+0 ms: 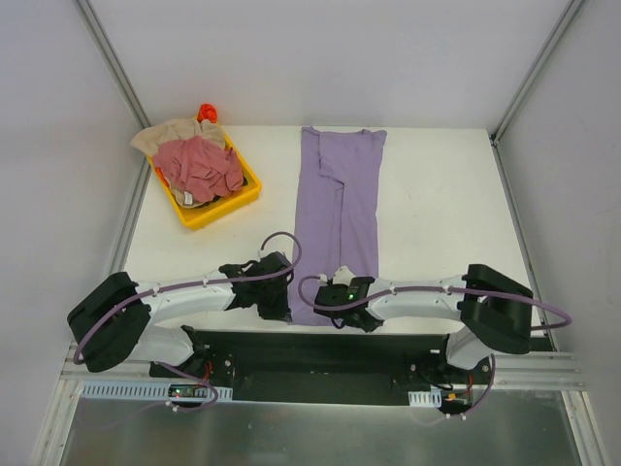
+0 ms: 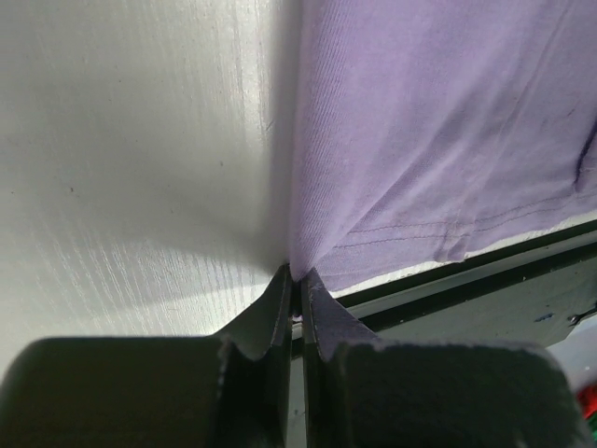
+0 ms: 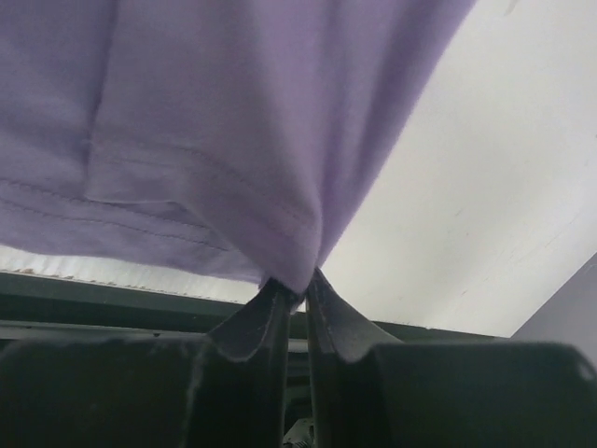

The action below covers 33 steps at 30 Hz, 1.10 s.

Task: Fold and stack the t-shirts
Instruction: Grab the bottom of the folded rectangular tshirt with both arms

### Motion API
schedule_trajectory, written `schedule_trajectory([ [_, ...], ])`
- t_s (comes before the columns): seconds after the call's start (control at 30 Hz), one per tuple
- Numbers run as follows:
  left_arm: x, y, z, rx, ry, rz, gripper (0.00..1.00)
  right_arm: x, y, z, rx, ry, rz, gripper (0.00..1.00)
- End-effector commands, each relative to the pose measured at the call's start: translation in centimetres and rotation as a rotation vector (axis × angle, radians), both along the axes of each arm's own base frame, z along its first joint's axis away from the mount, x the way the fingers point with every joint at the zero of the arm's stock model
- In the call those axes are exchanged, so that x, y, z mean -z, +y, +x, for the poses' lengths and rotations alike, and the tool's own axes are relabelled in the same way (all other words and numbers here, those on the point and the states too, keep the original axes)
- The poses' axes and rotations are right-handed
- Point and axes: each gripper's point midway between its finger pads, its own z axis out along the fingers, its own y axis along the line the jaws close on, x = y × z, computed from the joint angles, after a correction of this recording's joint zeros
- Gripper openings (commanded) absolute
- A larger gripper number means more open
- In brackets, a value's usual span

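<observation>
A: White tabletop (image 1: 437,184), boxed in by pale grey walls (image 1: 291,58). Spread lengthwise down the middle: lavender t-shirt (image 1: 340,204), folded narrow, neck end far, hem at the near edge.

B: Held anywhere?

A: Yes, at both near corners. Clenched on the hem's left corner: left gripper (image 2: 298,280), cloth bunched to a peak between the fingers. Pinched shut on the right corner: right gripper (image 3: 297,285), same peak of cloth.

B: Other shirts?

A: Far left, in a yellow tray (image 1: 218,212): crumpled dusty pink-red t-shirt (image 1: 199,165) heaped on a beige t-shirt (image 1: 160,136), well apart from the lavender one. Just behind the tray, something small and orange (image 1: 206,113); impossible to tell what.
</observation>
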Motion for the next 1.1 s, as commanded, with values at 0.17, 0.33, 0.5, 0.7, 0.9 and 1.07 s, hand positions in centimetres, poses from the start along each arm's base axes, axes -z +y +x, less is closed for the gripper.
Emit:
schedule_trajectory([
  [0.17, 1.3, 2.0, -2.2, 0.021, 0.067, 0.086, 0.0, -1.2, 1.0, -2.3, -0.034, 0.018, 0.025, 0.46],
  [0.33, 1.2, 2.1, -2.3, 0.024, 0.06, 0.084, 0.0, -4.9, 2.4, -1.6, -0.021, -0.058, 0.215, 0.52],
  [0.5, 1.2, 2.1, -2.2, 0.027, 0.052, 0.089, 0.0, -5.7, 7.4, -1.6, -0.117, -0.023, 0.452, 0.54],
  [0.7, 1.1, 1.9, -2.2, 0.034, 0.041, 0.084, 0.0, -3.6, 9.7, -0.7, -0.088, 0.048, 0.413, 0.45],
  [0.9, 1.2, 2.3, -2.4, 0.03, 0.04, 0.087, 0.0, -0.4, 8.8, 0.4, -0.005, 0.107, 0.319, 0.33],
  [1.07, 1.3, 2.4, -2.3, 0.024, 0.04, 0.092, 0.0, 0.9, 8.3, 1.1, 0.022, 0.128, 0.311, 0.32],
])
